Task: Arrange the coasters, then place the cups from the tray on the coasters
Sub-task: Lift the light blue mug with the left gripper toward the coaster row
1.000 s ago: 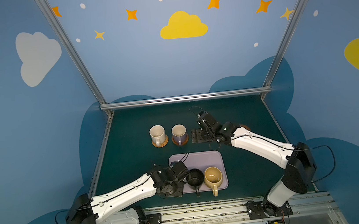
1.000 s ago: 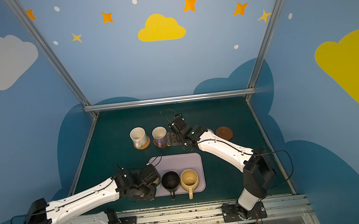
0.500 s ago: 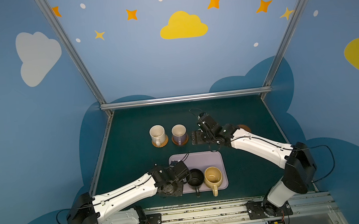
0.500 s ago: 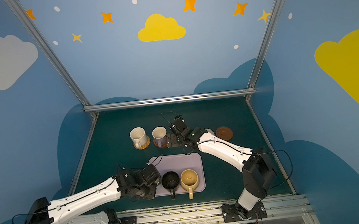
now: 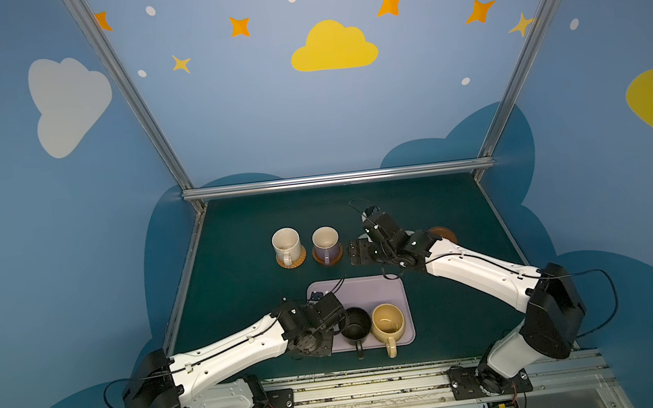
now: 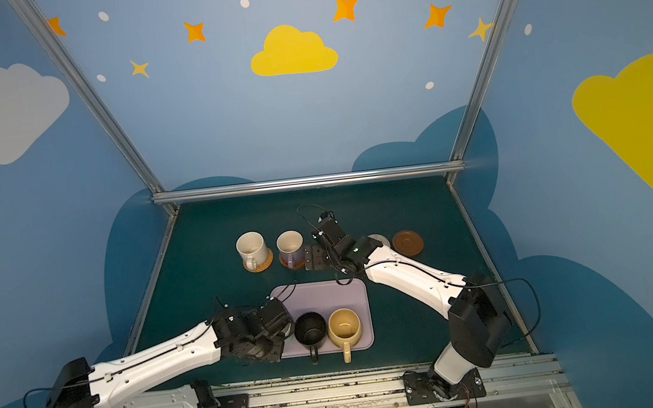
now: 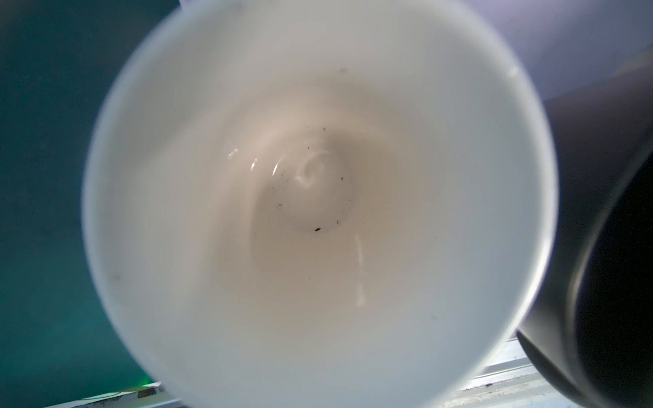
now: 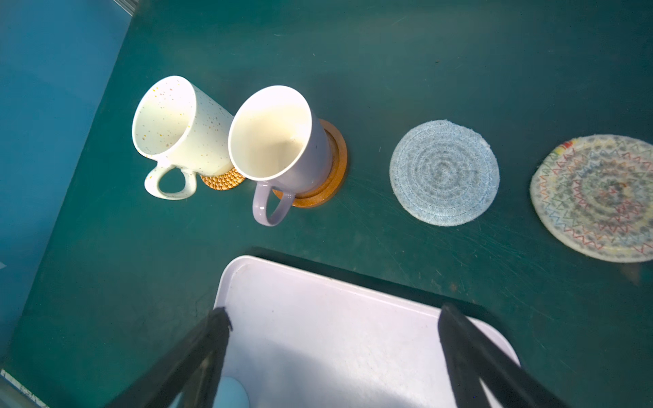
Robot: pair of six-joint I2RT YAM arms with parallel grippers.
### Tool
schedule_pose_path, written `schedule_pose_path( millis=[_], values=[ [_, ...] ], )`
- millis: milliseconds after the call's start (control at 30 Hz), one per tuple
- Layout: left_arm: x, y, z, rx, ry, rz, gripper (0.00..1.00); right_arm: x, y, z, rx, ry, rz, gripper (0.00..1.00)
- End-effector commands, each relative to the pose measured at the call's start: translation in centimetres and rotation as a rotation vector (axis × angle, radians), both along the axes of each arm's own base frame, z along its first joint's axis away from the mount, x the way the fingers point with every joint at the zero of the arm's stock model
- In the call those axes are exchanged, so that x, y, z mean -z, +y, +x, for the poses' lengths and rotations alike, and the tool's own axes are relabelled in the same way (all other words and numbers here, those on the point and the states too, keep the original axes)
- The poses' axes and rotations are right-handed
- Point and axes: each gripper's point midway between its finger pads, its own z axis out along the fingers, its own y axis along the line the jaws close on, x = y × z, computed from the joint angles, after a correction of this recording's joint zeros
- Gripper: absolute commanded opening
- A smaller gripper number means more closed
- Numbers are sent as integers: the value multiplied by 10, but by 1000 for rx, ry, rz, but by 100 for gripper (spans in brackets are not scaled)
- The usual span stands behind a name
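On the lilac tray point(image 5: 372, 292) stand a black cup point(image 5: 355, 325) and a mustard cup point(image 5: 388, 323). My left gripper point(image 5: 331, 315) is at the tray's left end, shut on the light blue cup point(image 7: 318, 212), whose pale inside fills the left wrist view; the fingers are hidden. The cream speckled cup point(image 5: 286, 241) sits on the orange woven coaster point(image 5: 291, 260), and the lavender cup point(image 5: 325, 240) on a wooden coaster point(image 5: 329, 258). My right gripper point(image 8: 334, 311) hangs open above the tray's far edge. The grey-white coaster point(image 8: 444, 172), beige coaster point(image 8: 597, 197) and second wooden coaster point(image 6: 408, 242) lie bare.
The green table point(image 5: 260, 221) is walled by blue panels with a metal rail point(image 5: 334, 179) along the back. The right arm point(image 5: 483, 271) stretches diagonally over the table's right half. The black cup stands tight against the light blue one.
My left gripper's jaws have closed on the light blue cup. The right gripper has drifted slightly toward the tray and stays open.
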Motion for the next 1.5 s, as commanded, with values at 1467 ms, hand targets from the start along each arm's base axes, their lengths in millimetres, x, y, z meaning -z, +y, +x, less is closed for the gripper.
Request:
schedule_pose_path(
  millis=[1467],
  values=[
    [-99,-9,77,51,-310,-82,4,-31,38,-68,-469,105,265,92]
  ],
)
